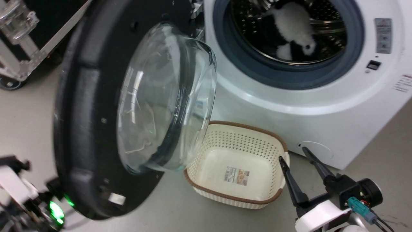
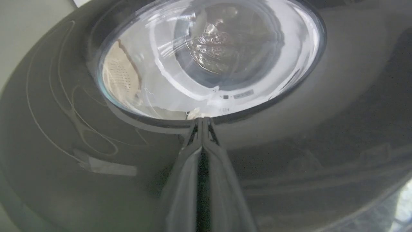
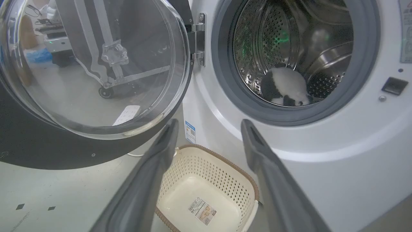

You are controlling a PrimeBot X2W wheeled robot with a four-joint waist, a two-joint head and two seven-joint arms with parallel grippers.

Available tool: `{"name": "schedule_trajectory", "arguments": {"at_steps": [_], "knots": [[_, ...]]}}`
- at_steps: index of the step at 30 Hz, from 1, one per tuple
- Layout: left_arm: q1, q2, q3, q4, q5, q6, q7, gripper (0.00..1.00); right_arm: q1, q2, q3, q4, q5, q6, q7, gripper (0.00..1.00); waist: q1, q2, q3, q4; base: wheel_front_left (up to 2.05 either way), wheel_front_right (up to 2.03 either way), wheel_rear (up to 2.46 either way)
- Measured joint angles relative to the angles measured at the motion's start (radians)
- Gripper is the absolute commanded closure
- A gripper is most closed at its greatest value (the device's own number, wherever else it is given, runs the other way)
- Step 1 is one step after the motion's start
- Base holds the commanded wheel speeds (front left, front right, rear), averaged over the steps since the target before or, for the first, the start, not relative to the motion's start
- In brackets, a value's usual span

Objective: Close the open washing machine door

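Note:
The washing machine door (image 1: 83, 112) stands open, swung out to the left of the drum opening, its bulging glass bowl (image 1: 164, 96) facing right. In the left wrist view my left gripper (image 2: 202, 120) is shut, with its tips against the door's glossy black outer face (image 2: 289, 129), just below the window rim. My left wrist (image 1: 16, 190) sits low behind the door's edge. My right gripper (image 1: 292, 153) is open and holds nothing, above the basket's right rim, in front of the machine. The door (image 3: 32, 148) is also in the right wrist view, left of the right gripper (image 3: 209, 125).
A cream perforated basket (image 1: 225, 141) with a brown rim sits on the floor under the door's swing, against the white machine (image 1: 322, 112). A black and white soft toy (image 1: 293, 22) lies in the steel drum. A black case on wheels (image 1: 38, 32) stands at the far left.

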Motion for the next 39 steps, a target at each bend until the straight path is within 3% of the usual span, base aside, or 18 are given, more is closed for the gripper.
{"name": "schedule_trajectory", "arguments": {"at_steps": [6, 12, 16, 20, 24, 32, 39], "knots": [[0.141, -0.122, -0.04, -0.149, -0.038, 0.013, 0.025, 1.0, 0.001, 0.002, -0.044, -0.001, 0.0, 0.0, -0.013, 0.0, 0.0, 0.0, -0.024, -0.051, 0.0, 0.0, 0.0], [0.248, -0.149, -0.194, -0.263, -0.142, 0.033, -0.026, 1.0, 0.001, 0.002, -0.084, -0.013, -0.001, 0.0, -0.014, 0.0, 0.0001, 0.0, -0.023, -0.114, 0.0, 0.0, 0.0], [0.28, -0.153, -0.368, -0.264, -0.312, 0.044, -0.172, 1.0, -0.001, 0.002, -0.098, -0.027, -0.004, 0.0, -0.014, 0.0, 0.0001, 0.0001, -0.007, -0.165, 0.0, 0.0, 0.0], [0.274, -0.154, -0.529, -0.249, -0.384, 0.0, -0.303, 1.0, -0.014, 0.003, -0.099, -0.036, -0.008, 0.0, -0.014, 0.0, 0.0001, 0.0001, 0.017, -0.231, 0.0, 0.0, 0.0], [0.212, -0.156, -0.651, -0.213, -0.374, -0.052, -0.404, 1.0, -0.028, 0.003, -0.104, -0.04, -0.008, 0.0, -0.015, 0.0, 0.0002, 0.0001, 0.05, -0.308, 0.0, 0.0, 0.0], [-0.011, -0.155, -0.714, -0.078, -0.336, -0.089, -0.764, 1.0, -0.04, 0.003, -0.091, -0.026, 0.033, 0.0, -0.034, 0.0, 0.0003, 0.0001, 0.123, -0.482, 0.0, 0.0, 0.0], [-0.221, -0.16, -0.761, 0.049, -0.308, -0.096, -0.992, 1.0, -0.043, 0.003, -0.073, 0.001, 0.06, 0.0, -0.044, 0.0, 0.0003, 0.0001, 0.185, -0.608, 0.0, 0.0, 0.0]]}}
